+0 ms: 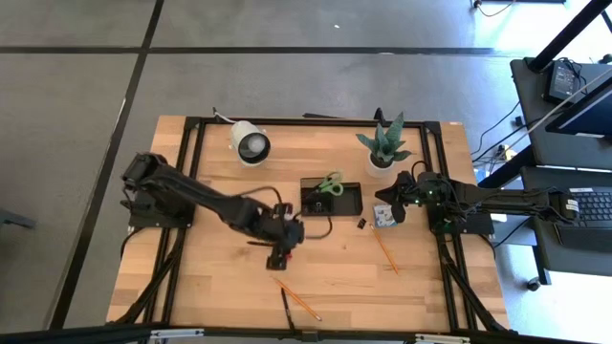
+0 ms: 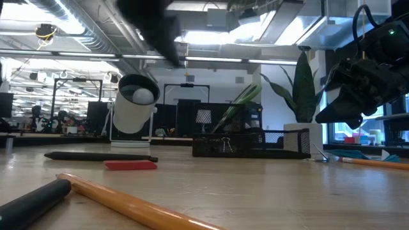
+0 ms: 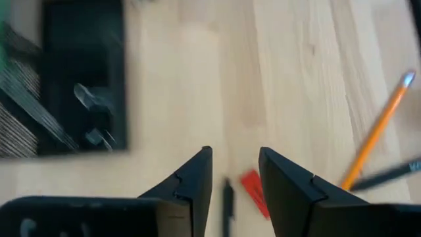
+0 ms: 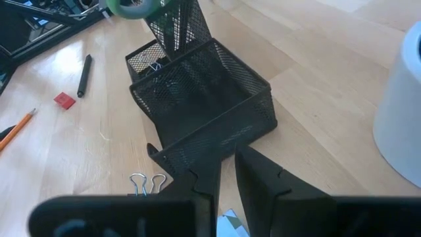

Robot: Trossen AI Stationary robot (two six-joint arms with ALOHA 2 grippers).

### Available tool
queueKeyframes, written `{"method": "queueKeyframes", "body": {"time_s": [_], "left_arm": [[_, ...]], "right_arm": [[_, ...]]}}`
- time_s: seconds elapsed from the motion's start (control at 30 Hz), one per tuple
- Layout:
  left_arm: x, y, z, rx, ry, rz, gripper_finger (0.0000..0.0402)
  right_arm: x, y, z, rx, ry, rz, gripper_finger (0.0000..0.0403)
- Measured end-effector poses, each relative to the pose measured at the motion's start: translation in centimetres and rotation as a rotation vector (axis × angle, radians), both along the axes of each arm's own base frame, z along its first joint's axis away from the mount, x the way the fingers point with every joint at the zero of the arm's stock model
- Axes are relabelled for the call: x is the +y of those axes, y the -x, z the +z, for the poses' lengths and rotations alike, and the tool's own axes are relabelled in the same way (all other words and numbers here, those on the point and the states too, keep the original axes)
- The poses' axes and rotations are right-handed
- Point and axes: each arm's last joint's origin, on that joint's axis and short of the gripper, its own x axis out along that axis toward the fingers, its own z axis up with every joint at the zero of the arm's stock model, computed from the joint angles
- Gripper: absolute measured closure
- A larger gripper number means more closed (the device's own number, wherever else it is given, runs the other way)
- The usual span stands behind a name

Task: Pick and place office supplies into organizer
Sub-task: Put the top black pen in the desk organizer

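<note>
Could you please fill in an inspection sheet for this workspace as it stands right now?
Surface: wooden table, bare between the items.
Job's things: black mesh organizer mid-table, green-handled scissors standing in it, a clip inside; black pen and red piece under the left pincer; orange pencil near the right arm; another orange pencil and a dark pen at the front edge; binder clip beside the organizer.
Clutter: white lamp; potted plant.
Grippers: left pincer open above the pen, empty; right pincer slightly apart, empty, beside the organizer.
Cables: some on the floor, far right.
Surroundings: desk with keyboard at right.
</note>
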Motion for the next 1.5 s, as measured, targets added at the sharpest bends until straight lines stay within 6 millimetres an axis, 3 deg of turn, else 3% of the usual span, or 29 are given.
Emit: {"method": "queueKeyframes", "body": {"time_s": [0.2, 0.8, 1.13, 1.5], "left_arm": [[-0.9, 0.6, -3.6, 0.229, -0.003, 0.151, 0.0286], [0.0, -1.3, -10.2, 0.446, 0.022, 0.145, 0.0283], [0.5, -1.7, -11.6, 0.494, 0.015, 0.117, 0.0300], [0.5, -1.7, -11.6, 0.489, 0.004, 0.103, 0.0369]], "right_arm": [[0.0, 0.0, 0.0, 0.000, 0.000, 0.000, 0.0352], [0.0, 0.0, 0.0, -0.002, 0.001, -0.001, 0.0352], [0.0, 0.0, 0.0, -0.001, 0.009, 0.003, 0.0352], [0.0, 0.0, 0.0, 0.003, 0.030, 0.013, 0.0352]]}}
